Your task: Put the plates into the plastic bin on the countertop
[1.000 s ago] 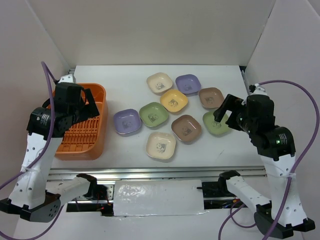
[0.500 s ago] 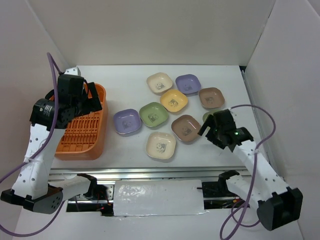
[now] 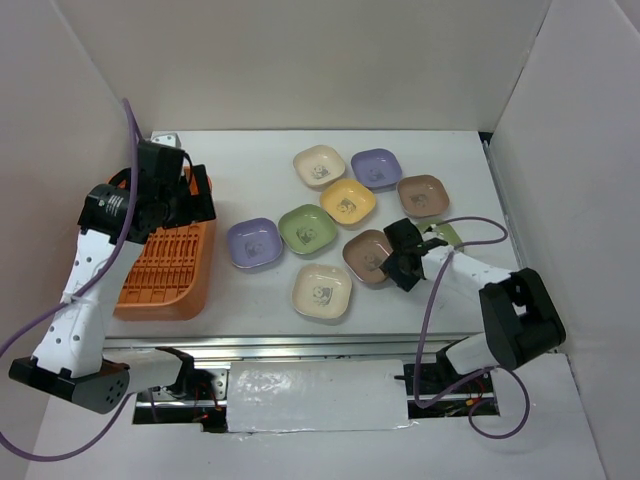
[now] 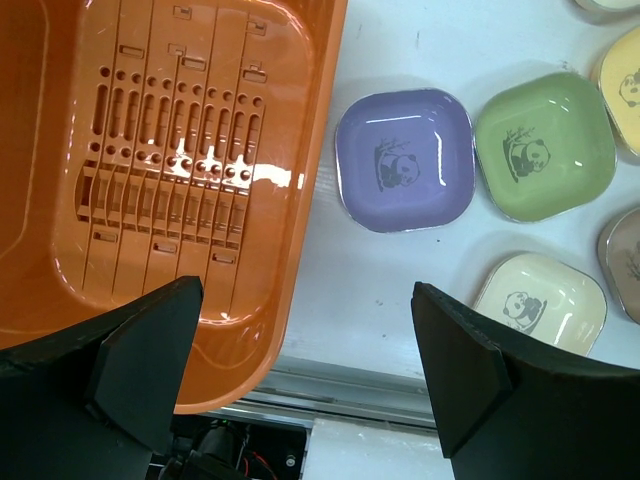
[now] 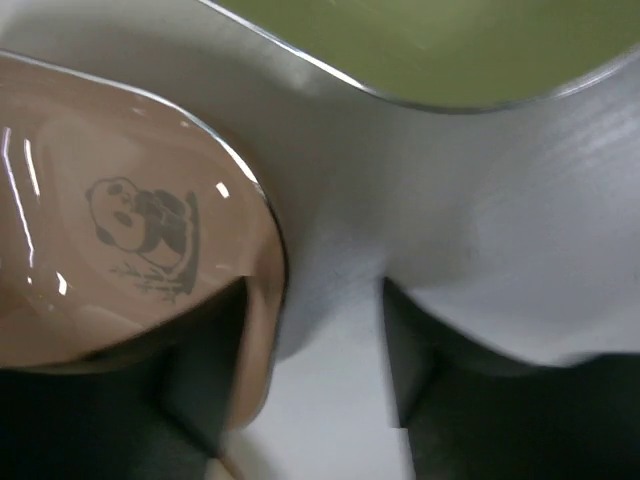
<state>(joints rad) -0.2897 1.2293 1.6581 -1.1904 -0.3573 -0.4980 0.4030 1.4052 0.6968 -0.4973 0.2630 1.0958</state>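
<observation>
Right jaws spread, empty, low on the worktop (image 3: 250,170), astride the rim of the brown plate (image 5: 120,230), whose body lies to their left (left jaws, also spread, hover over the right wall of the orange bin (image 4: 300,200), farther off).

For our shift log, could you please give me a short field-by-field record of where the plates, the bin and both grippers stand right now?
bin: plastic bin, empty, at the left of the countertop
plates: nine plates visible, all on the countertop, none in the bin
left gripper: left gripper open, holding nothing, above the bin's rim nearest the plates
right gripper: right gripper open, low, jaws straddling the rim of a brown plate, with a green plate close by
progress: no plate placed yet
</observation>
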